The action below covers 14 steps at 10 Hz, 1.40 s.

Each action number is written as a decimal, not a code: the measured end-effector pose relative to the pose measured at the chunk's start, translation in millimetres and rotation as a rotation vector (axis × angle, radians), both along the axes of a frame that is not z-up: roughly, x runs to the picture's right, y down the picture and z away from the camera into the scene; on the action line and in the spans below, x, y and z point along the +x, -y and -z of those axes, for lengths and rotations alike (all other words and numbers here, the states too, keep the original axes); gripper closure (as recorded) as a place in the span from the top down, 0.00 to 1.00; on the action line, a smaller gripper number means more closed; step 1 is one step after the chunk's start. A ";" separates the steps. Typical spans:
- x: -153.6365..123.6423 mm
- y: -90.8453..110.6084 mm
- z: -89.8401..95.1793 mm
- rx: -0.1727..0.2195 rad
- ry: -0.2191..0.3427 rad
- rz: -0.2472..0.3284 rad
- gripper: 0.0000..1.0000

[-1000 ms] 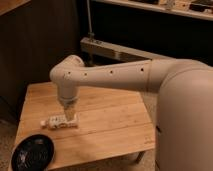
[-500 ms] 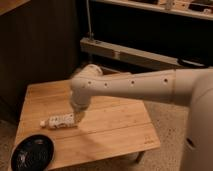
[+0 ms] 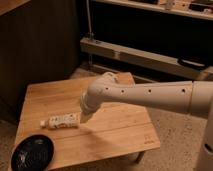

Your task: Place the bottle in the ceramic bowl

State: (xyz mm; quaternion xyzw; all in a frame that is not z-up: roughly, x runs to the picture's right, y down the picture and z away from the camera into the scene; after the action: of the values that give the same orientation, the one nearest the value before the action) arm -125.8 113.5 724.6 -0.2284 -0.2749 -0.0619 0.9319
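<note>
- The ceramic bowl (image 3: 32,153) sits at the near left corner of the wooden table (image 3: 120,131). Only its own dark, pale-specked inside shows.
- The bottle (image 3: 62,121) lies on its side on the tabletop, outside the bowl, just behind it and to its right, apart from the rim.
- The gripper (image 3: 84,116) is over the table at the bottle's right end, its jaws part open, and the bottle rests flat on the wood.
- The pale arm (image 3: 145,95) reaches in from the right.

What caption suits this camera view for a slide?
Gripper beside bottle lying on wooden table, black bowl at the front corner.
</note>
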 end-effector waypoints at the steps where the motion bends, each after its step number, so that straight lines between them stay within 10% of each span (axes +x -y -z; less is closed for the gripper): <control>1: -0.1 -2.8 -6.8 -0.009 0.004 -0.010 0.65; 9: -7.8 -22.9 -66.3 -0.104 0.056 -0.125 0.65; 14: -43.2 -26.7 -100.9 -0.195 0.101 -0.094 0.65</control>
State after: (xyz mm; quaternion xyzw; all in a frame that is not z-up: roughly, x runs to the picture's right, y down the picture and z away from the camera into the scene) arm -169.0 140.2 825.5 -0.3015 -0.3365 -0.0025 0.8921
